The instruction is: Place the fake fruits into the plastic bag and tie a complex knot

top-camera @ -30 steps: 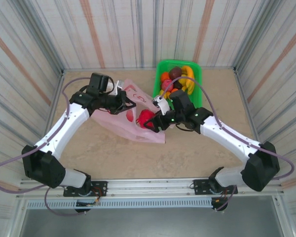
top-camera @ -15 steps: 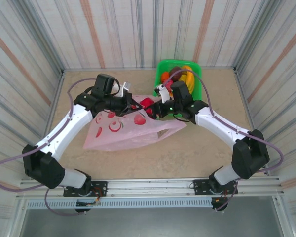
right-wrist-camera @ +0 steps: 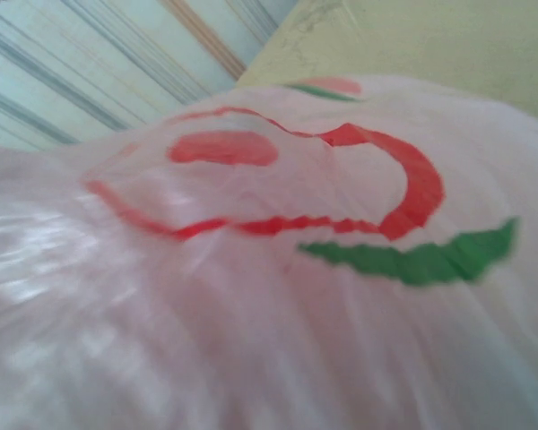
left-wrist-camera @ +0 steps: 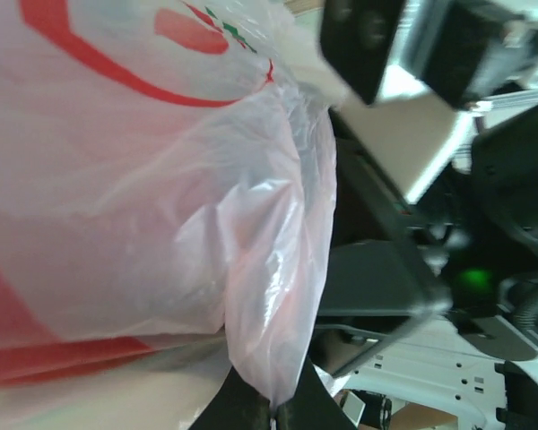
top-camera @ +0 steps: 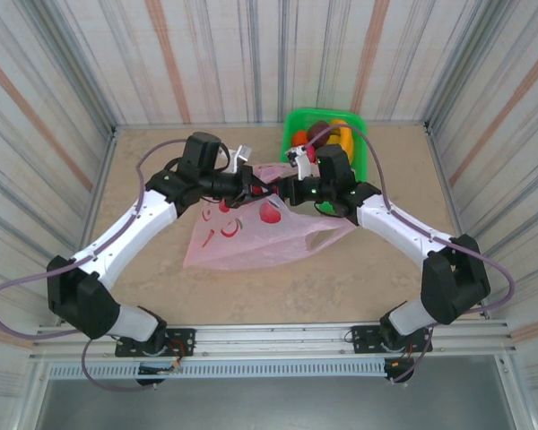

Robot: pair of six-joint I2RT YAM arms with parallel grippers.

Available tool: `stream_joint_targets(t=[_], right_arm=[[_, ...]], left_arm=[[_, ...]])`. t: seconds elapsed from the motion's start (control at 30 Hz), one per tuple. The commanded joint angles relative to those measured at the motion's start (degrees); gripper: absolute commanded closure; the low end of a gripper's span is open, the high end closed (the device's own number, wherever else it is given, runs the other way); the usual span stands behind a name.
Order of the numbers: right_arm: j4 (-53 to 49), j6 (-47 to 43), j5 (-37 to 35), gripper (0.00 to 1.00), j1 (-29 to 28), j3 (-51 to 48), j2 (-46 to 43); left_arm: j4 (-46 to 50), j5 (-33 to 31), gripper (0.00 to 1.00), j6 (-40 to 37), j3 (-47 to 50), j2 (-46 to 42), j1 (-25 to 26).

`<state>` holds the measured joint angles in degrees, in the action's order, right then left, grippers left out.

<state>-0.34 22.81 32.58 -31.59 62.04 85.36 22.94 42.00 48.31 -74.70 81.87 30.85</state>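
The pink plastic bag (top-camera: 260, 237) hangs stretched between both arms, its red prints facing up. My left gripper (top-camera: 249, 184) is shut on a bunched edge of the bag film (left-wrist-camera: 269, 296), and the film runs down into its closed tips (left-wrist-camera: 276, 408). My right gripper (top-camera: 282, 190) meets it at the bag's mouth, with a red fruit (top-camera: 261, 190) at its tips. Bag film (right-wrist-camera: 269, 269) covers the right wrist view and hides the fingers. More fake fruits (top-camera: 327, 134), yellow, orange and maroon, lie in the green basket (top-camera: 291, 121).
The green basket stands at the back of the table, just behind the right gripper. Striped walls (top-camera: 72, 107) close in three sides. The right arm's dark body (left-wrist-camera: 386, 269) sits close beside the bag in the left wrist view.
Both grippers have risen a little, the left moving to the right and the right one back toward the basket. The bag has been lifted and drawn out to the right. The red fruit travelled with the right gripper to the bag's mouth.
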Motion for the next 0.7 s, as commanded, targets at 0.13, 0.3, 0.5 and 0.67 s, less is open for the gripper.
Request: stream_joint_targets(t=[0.13,0.3,0.5,0.67], right_arm=[[4.01,2.14,0.47,0.53,-1.73,-3.81,-0.08],[1.20,0.41,-0.23,0.28,-1.63,-2.16,0.02],[-4.11,-2.08,-1.09,0.09,-1.27,0.36,-0.03],[-6.93,-3.38,-1.48,0.03,-1.35,2.10,-0.07]], left_arm=[[-12.53,-0.96,1.00,5.07,2.78,1.08,0.05],[-13.22,-2.14,1.00,6.46,5.33,-0.05,-1.03],[-13.99,-3.04,1.00,7.96,8.91,-3.30,-3.72],[-11.09,-3.75,1.00,6.63,10.22,-5.71,-5.51]])
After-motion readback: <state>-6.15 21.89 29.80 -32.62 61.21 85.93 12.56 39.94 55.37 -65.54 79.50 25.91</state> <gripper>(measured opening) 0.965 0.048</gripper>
